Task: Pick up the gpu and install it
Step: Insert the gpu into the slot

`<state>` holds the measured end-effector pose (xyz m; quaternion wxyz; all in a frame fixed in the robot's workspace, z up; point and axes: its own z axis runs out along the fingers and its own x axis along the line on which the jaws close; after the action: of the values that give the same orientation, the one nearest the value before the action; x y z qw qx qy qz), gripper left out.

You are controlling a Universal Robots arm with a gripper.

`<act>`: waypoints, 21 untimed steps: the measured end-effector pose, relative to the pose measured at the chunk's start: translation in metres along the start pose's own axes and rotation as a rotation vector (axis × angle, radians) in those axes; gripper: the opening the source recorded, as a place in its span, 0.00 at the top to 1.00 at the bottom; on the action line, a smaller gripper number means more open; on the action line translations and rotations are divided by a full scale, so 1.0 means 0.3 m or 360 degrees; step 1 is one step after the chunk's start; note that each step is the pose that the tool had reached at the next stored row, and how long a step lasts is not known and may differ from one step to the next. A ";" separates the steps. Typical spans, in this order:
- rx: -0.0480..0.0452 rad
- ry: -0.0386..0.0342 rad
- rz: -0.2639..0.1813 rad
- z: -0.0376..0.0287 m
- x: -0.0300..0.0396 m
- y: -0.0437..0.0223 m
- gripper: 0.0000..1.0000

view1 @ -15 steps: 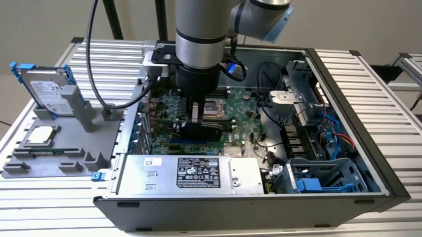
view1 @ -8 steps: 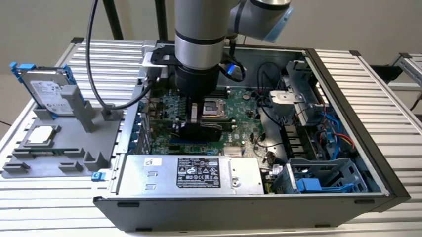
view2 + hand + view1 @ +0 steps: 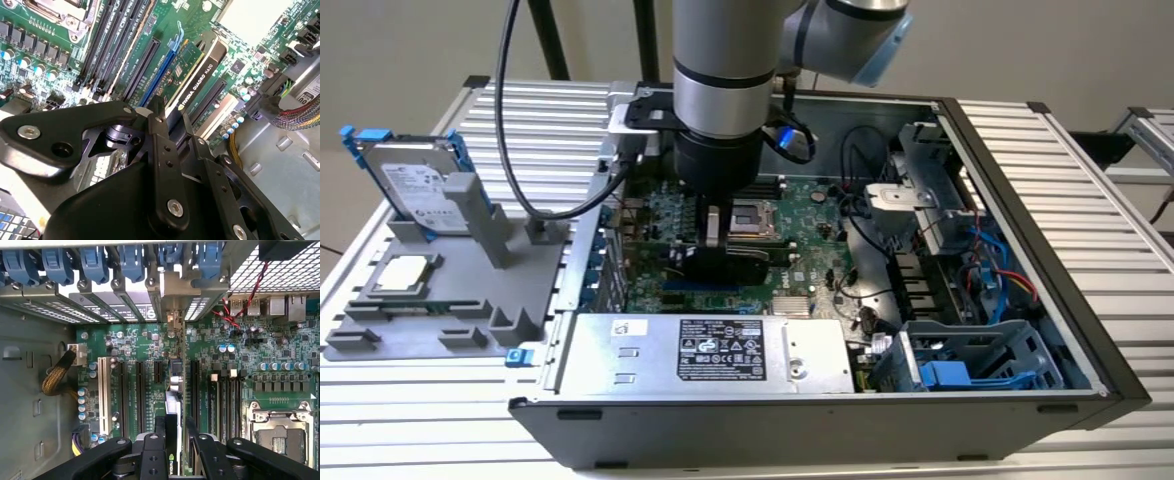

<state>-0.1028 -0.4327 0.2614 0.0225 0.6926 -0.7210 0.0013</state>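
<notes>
Now: card gripped edge-on above the motherboard slots

Already inside the open computer case (image 3: pixel 1014 180), the pincer (image 3: pixel 167 120) is closed narrow on the gpu (image 3: pixel 192 75), its two black fingers (image 3: pixel 152 455) pressing the card's flat faces from either side. The card stands on edge, directly below the pincer, between it and the motherboard (image 3: pixel 280 355). Its long axis runs parallel to the long black expansion slots (image 3: pixel 139 395), pointing toward the row of blue-clipped bracket openings (image 3: pixel 95 265) at the case's rear wall. In the second wrist view the card's lower edge lies just beside a blue slot (image 3: pixel 160 70); whether it touches or sits in a slot I cannot tell.

The arm (image 3: pixel 720 70) comes straight down into the case in the exterior view, wrist vertical, pincer low over the board beside the processor socket (image 3: pixel 754 215). On the bench (image 3: pixel 400 400), at the exterior view's left, a grey fixture tray (image 3: pixel 440 330) carries the hard drive (image 3: pixel 420 185), well apart from the work
</notes>
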 end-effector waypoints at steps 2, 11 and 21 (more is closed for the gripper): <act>0.0000 0.0001 0.0000 0.000 0.000 0.001 1.00; 0.0000 0.0005 -0.0002 0.000 0.000 -0.005 1.00; 0.0001 0.0006 -0.0002 -0.004 0.000 -0.011 1.00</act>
<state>-0.0996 -0.4327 0.2624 0.0237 0.6931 -0.7204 0.0027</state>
